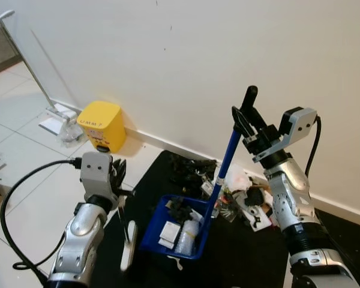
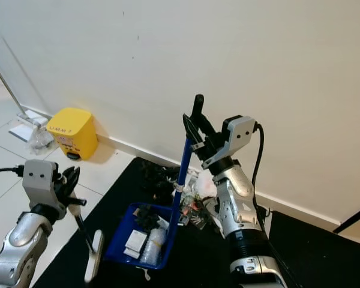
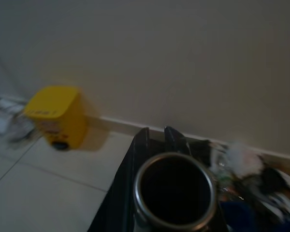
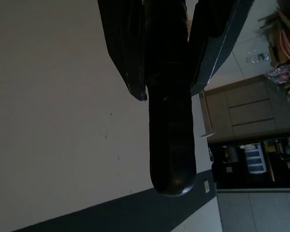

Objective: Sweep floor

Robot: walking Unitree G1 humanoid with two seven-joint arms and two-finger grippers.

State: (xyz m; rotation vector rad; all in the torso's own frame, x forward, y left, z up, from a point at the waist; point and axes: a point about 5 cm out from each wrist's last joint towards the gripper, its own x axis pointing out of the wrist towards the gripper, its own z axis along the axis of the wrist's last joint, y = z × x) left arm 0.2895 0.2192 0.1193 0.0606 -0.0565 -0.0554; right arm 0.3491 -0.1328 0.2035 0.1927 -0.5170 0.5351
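Note:
A blue dustpan (image 1: 168, 235) rests on a black mat (image 1: 240, 258), holding a plastic bottle, small white boxes and black scraps. Its long blue pole (image 1: 226, 162) rises to a black grip (image 1: 248, 98). My right gripper (image 1: 246, 125) is shut on that grip, which runs between its fingers (image 4: 123, 43) in the right wrist view. My left gripper (image 1: 117, 174) is shut on the thin black handle of a small broom. The broom's white head (image 1: 128, 246) touches the mat left of the dustpan. The handle's round metal end (image 3: 174, 191) shows in the left wrist view.
A pile of mixed litter (image 1: 240, 192) lies on the mat against the white wall, behind the dustpan. A yellow box (image 1: 101, 125) stands on the tiles by the skirting to the left. Further left are a white pole stand (image 1: 54, 114) and a crumpled bag.

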